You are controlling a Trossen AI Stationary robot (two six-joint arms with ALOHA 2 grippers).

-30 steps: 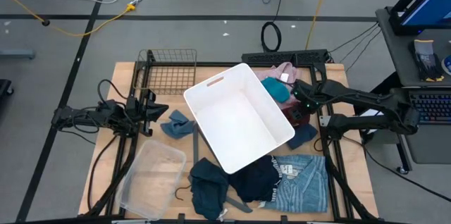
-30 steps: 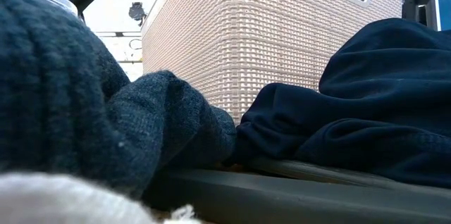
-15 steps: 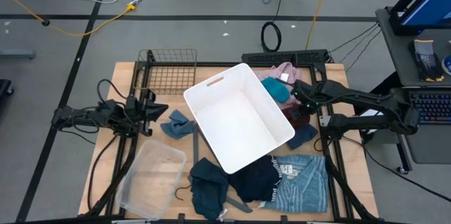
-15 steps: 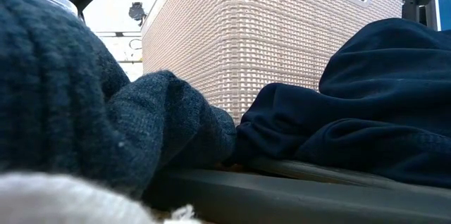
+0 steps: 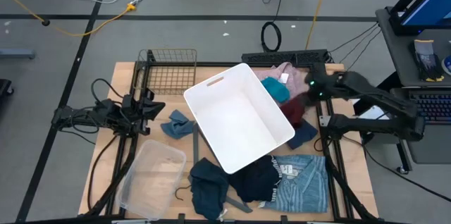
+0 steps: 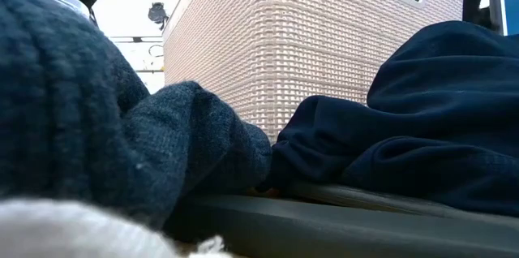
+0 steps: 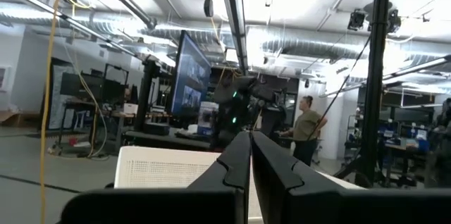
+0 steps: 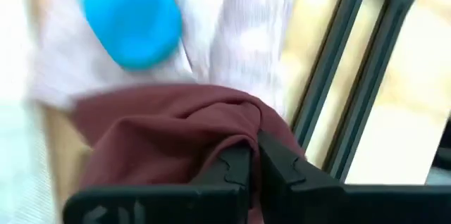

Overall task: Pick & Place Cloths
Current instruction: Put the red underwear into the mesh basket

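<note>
Two dark arms flank a white rectangular plastic basket (image 5: 238, 117) lying askew at the centre of the wooden table (image 5: 123, 76). At three o'clock from the basket, the right gripper (image 8: 255, 155) is closed on a fold of the dark red soft cloth (image 8: 162, 132), which hangs bunched from its fingertips just beside the basket's right-hand wall. At nine o'clock, the left gripper (image 7: 250, 155) waits with its fingers pressed together and nothing between them, pointing toward the basket.

The other cloths lie around the basket. The pink fleece cloth (image 5: 279, 70) and the teal cloth (image 5: 276, 89) sit at about one o'clock. A navy cloth (image 5: 303, 135) lies at four o'clock, just short of the metal frame rail (image 5: 328, 155). The pale blue striped shirt with a white label (image 5: 303, 179) is spread at five o'clock, the black cloth (image 5: 258, 177) at six, a dark teal-navy bundle (image 5: 208, 186) at seven, and a small grey-blue cloth (image 5: 177, 122) at nine. A clear plastic tub (image 5: 151, 176) rests at eight o'clock, a black wire rack (image 5: 169, 72) at eleven.

Judged risks: the hold appears to take only a thin fold, so the red cloth could slip free during the carry. Its trailing end hangs close to the basket's rim and to the pink and teal pieces, so it might snag the rim or drag a neighbour along. A low pass could also leave the cloth draped over the wall, not inside.
</note>
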